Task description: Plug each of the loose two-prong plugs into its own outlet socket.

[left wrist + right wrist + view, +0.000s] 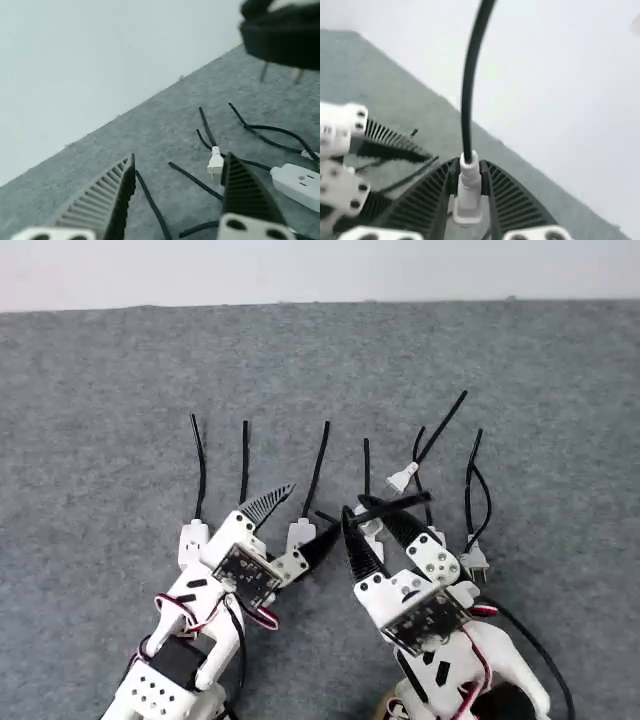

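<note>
The right arm (440, 630), at the near edge of the desk (100, 390), has its jaws clamped on a white plug (467, 197). They press on its two flat sides, and the black cord (470, 75) rises straight out between the tips. In the left wrist view the plug's prongs (264, 74) hang below those jaws, clear of the desk.

The left arm (200, 620) holds its jaws wide apart, gripping nothing. A white socket (300, 533) lies on the desk between them (its cord runs off through the gap toward the far edge); whether either jaw touches it I cannot tell.

A second plug (400, 480) lies loose near the middle of the desk, just past the right arm's jaws. A third plug (473, 562) lies beside that arm, toward the right edge. Another socket (193, 540) lies just beside the left arm, toward the left edge.
</note>
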`<state>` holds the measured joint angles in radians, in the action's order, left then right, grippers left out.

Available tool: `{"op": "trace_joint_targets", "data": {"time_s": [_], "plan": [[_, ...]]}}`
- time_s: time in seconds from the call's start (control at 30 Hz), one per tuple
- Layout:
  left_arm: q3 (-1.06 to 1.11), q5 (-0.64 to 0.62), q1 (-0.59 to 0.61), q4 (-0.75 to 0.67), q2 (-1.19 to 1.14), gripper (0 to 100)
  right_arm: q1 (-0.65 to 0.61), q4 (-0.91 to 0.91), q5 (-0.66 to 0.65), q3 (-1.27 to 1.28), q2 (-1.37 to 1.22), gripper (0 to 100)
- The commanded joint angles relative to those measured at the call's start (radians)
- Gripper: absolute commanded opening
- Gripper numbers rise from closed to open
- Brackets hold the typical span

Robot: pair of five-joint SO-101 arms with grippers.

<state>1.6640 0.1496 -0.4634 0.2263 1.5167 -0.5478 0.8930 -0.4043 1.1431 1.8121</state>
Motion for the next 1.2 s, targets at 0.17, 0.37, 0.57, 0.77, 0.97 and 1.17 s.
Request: {"op": "trace_joint_targets", "data": {"time_s": [0.17, 0.37, 0.57, 0.77, 0.97, 1.17], "plan": [[-0.01, 0.005, -0.02, -0.028, 0.006, 27, -0.136, -0.042, -0.006, -0.054, -0.143, 0.9], [-0.024, 0.008, -0.012, -0.029, 0.009, 27, -0.263, -0.047, -0.008, -0.083, -0.255, 0.9], [-0.047, 0.008, -0.011, -0.023, 0.008, 27, -0.265, -0.044, -0.008, -0.064, -0.249, 0.9], [-0.062, 0.008, 0.025, -0.023, 0.008, 27, -0.263, 0.004, -0.008, -0.058, -0.249, 0.9], [-0.079, 0.002, 0.086, -0.023, 0.014, 27, -0.251, 0.039, -0.009, -0.054, -0.249, 0.9], [-0.085, 0.002, 0.086, -0.023, 0.008, 27, -0.208, 0.074, -0.008, -0.054, -0.249, 0.9]]}}
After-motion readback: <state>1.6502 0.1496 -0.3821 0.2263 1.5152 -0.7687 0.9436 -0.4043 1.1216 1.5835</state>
